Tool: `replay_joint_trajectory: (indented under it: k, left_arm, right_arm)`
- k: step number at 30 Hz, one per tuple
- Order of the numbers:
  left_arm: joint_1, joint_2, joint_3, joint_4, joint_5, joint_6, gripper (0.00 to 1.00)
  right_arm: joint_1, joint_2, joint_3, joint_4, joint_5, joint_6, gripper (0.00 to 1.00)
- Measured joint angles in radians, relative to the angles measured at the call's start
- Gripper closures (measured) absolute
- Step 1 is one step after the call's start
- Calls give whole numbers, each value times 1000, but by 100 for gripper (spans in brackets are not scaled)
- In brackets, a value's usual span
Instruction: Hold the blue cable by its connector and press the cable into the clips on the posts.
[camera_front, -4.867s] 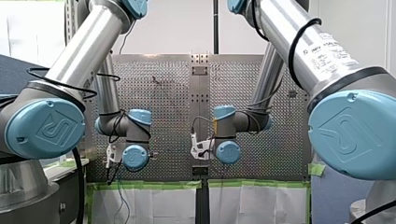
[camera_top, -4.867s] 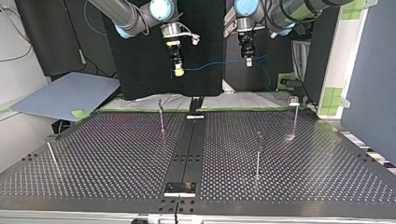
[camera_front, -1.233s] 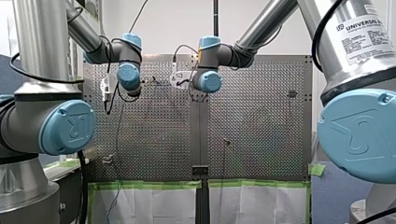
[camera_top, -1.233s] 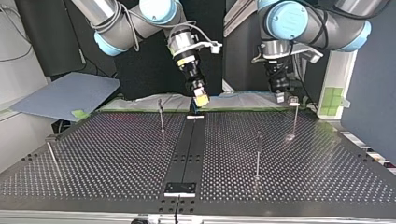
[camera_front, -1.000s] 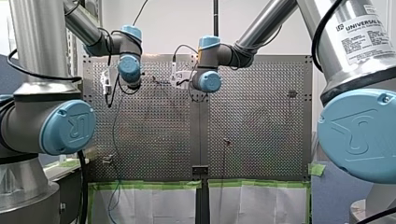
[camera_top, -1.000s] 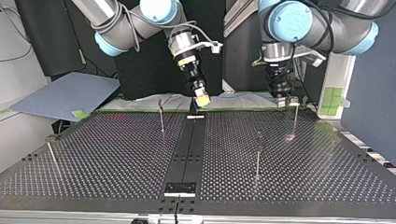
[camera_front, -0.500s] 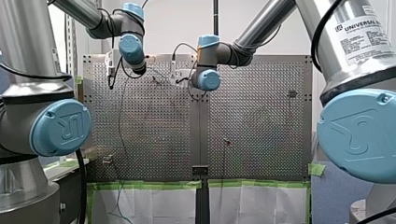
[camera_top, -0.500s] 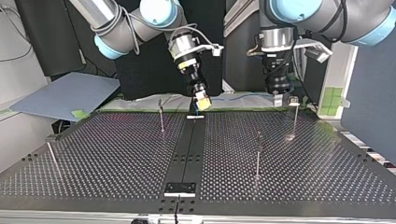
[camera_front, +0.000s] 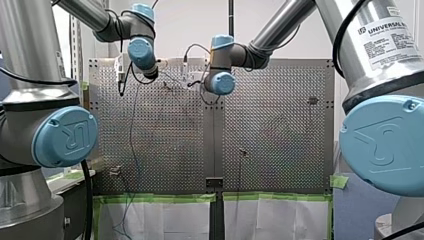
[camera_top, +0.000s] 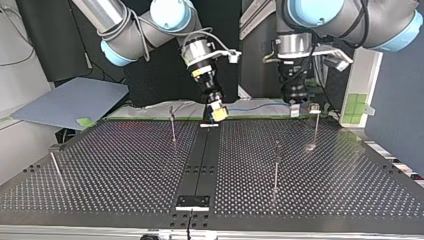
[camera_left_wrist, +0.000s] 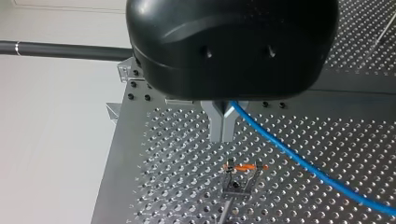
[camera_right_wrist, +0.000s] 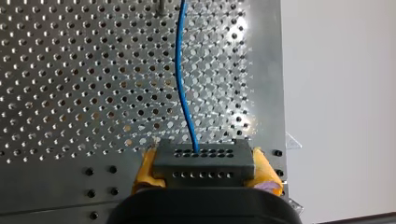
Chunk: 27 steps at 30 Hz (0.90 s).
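Cable (camera_right_wrist: 183, 70) sits in none of the clips that show, so by my judgement all the pressing is yet to do; only the hold is in place. My right gripper (camera_right_wrist: 205, 167) pinches the connector (camera_right_wrist: 203, 154) between its yellow pads (camera_right_wrist: 148, 169). The cable leaves the connector's face and runs straight ahead over the desk (camera_right_wrist: 70, 93). In the top view it spans the air from there to my left gripper (camera_left_wrist: 223, 127), above the desk's far edge. The left gripper's metal fingers (camera_left_wrist: 217, 126) are pressed together, and the cable comes out at their root and trails off to one side, so I take it they nip the cable. Just under and ahead of those fingers is a clip (camera_left_wrist: 240, 173) with an orange piece across it, atop a post (camera_top: 316, 127). Cable and clip are apart, not touching. That post is the one in the middle of the top view's right half, and the left gripper hangs short of its top. Other upright posts stand on the desk, none touching the cable. Next, by my reckoning, the stretch of cable by the left fingers has to come down into that first clip, then go to the other posts in turn, with the connector gripped throughout
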Motion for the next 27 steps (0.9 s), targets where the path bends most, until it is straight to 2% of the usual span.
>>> replay_joint_trajectory:
  k: [5, 9, 19, 27]
  left_arm:
    - [14, -16, 0, 7, 19, -8, 100]
    - [32, -15, 0, 12, 26, -16, 100]
    - [116, -15, 0, 39, 70, -63, 100]
    - [130, -17, 0, 115, 35, -86, 100]
  right_arm:
    - [2, 0, -4, 6, 0, 0, 100]
    - [-5, 5, -8, 8, -1, 2, 100]
    - [-18, 42, -61, 26, -2, 14, 100]
    - [-26, 45, -95, 42, -9, 40, 100]
